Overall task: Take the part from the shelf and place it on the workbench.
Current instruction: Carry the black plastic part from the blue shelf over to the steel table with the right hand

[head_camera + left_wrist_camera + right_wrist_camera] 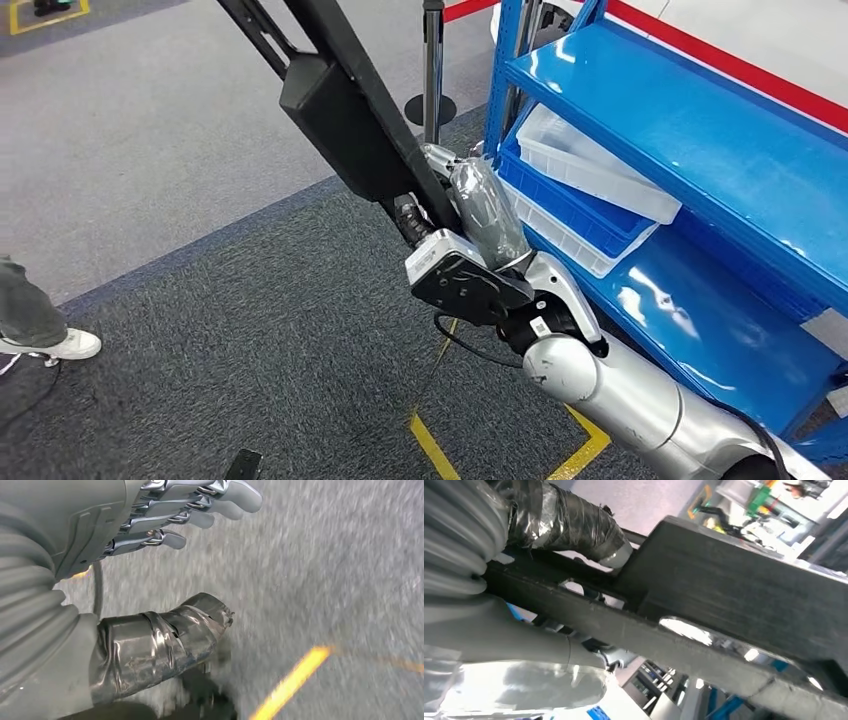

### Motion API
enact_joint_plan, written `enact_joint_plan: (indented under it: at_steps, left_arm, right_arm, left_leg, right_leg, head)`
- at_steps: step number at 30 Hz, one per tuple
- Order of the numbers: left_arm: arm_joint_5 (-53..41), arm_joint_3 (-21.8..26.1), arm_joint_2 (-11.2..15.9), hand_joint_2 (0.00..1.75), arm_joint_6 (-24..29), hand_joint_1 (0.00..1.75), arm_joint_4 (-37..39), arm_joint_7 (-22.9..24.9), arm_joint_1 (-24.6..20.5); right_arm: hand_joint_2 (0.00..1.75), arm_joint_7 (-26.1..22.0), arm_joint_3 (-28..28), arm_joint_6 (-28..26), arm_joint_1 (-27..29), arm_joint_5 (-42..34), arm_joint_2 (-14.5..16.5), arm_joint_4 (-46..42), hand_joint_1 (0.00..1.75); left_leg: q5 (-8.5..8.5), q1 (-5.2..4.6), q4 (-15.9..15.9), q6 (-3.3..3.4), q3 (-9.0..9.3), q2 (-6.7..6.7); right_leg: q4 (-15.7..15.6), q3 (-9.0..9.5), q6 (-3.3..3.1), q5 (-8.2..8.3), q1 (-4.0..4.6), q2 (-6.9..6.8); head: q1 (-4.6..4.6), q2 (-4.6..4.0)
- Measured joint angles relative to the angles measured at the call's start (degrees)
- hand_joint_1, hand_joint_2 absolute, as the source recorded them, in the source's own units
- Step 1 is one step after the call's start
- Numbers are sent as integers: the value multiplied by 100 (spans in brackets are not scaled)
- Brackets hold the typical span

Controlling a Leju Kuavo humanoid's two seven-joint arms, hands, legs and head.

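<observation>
The part [335, 110] is a long black bar with a black box fixed to it. In the head view it slants from the top of the picture down to my right hand [478, 218], which grips its lower end beside the blue shelf [700, 130]. The right wrist view has the same black bar [724, 590] running across close up, with my taped thumb [569, 520] wrapped over it. My left hand [130, 535] hangs over the grey carpet, its fingers [200, 505] stretched out away from the taped thumb [160, 640], holding nothing.
A white tray [590, 165] and a blue bin [575, 205] lie on the shelf's lower level just beyond my right hand. A stanchion post [432, 70] stands behind the part. Yellow floor tape [440, 450] runs below. A person's shoe [60, 345] is at the left edge.
</observation>
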Motion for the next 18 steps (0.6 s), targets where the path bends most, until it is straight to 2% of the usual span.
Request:
enact_joint_plan:
  at_steps: [1,2,3,4,5,6,7,8,10,11,12,13,14,15,16,18]
  left_arm:
    - [5,1,-8,175,9,0,0,-11,1]
    - [14,2,-16,175,20,0,0,-25,-8]
    - [23,2,-20,175,32,0,0,-39,-25]
    - [34,3,-21,175,45,0,0,-51,-38]
    - [43,4,-22,175,57,0,0,-60,-39]
    - [49,5,-22,175,66,0,0,-65,-34]
    - [64,7,-22,175,77,0,0,-66,-27]
    - [84,8,-21,175,87,0,0,-62,-21]
    - [137,15,-9,175,103,0,0,-31,-31]
    - [160,25,2,175,106,0,0,-3,-41]
    - [186,37,18,175,106,0,0,29,-48]
    - [209,49,34,175,105,0,1,57,-44]
    - [226,58,52,175,105,0,1,84,-30]
    - [241,66,66,175,106,0,2,100,-13]
    - [250,73,75,175,107,0,2,109,-2]
    - [272,92,80,175,108,0,2,110,-16]
  right_arm:
    - [175,31,0,4,-16,28,-2,-36,173]
    - [175,62,0,10,-27,63,-5,-73,173]
    - [175,95,1,15,-29,103,-10,-107,173]
    - [175,130,1,18,-22,145,-19,-137,173]
    - [175,162,2,18,-10,178,-30,-168,173]
    - [175,196,2,12,1,204,-42,-200,173]
    - [175,230,2,4,10,227,-54,-237,173]
    - [175,256,2,-3,13,243,-65,-272,173]
    - [175,294,1,-12,38,270,-100,-342,173]
    - [175,304,1,-12,66,280,-127,-376,173]
    - [175,314,0,-10,104,286,-158,-409,173]
    - [175,325,0,-5,138,289,-185,-434,173]
    - [175,337,0,0,167,289,-203,-458,173]
    - [175,347,-1,4,189,286,-217,-478,173]
    - [175,354,-1,7,202,284,-230,-502,173]
    - [175,357,-2,9,246,280,-272,-557,173]
  left_leg:
    - [-118,-9,201,-22,-101,178]
    - [-285,-16,506,-38,-245,396]
    - [-453,-18,863,-52,-406,543]
    - [-568,-15,1176,-60,-545,611]
    - [-602,-15,1348,-57,-616,641]
    - [-550,-18,1338,-43,-595,657]
    - [-416,-28,1123,-16,-467,678]
    - [-245,-50,755,30,-258,743]
    - [-52,-135,76,129,115,973]
    - [-29,-176,-102,173,202,1046]
    - [-46,-205,-153,201,216,1057]
    - [-25,-217,-180,227,214,989]
    - [0,-193,-223,255,238,921]
    - [30,-169,-284,275,276,860]
    - [64,-142,-344,297,312,806]
    - [103,-112,-396,316,341,691]
  right_leg:
    - [-19,-1,-30,16,-3,-77]
    - [-31,1,-50,22,8,-157]
    - [-34,-1,-63,20,23,-240]
    - [-33,-2,-73,15,40,-328]
    - [-31,-2,-82,9,55,-415]
    - [-30,-1,-89,3,69,-496]
    - [-29,3,-93,-3,84,-573]
    - [-30,12,-96,-11,100,-647]
    - [-46,29,-89,-21,127,-784]
    - [-55,33,-77,-23,133,-849]
    - [-67,37,-59,-22,135,-913]
    - [-76,51,-36,-21,138,-972]
    - [-82,61,-7,-31,134,-983]
    - [-51,66,21,-63,123,-888]
    - [75,21,47,-153,110,-733]
    - [662,-237,93,-462,72,-386]
  head:
    - [-21,0]
    - [-42,0]
    - [-61,0]
    - [-60,0]
    - [-61,0]
    - [-62,0]
    - [-61,0]
    - [-62,0]
    - [-59,0]
    - [-58,0]
    - [-59,0]
    - [-59,0]
    - [-58,0]
    - [-52,0]
    - [-46,0]
    - [-34,0]
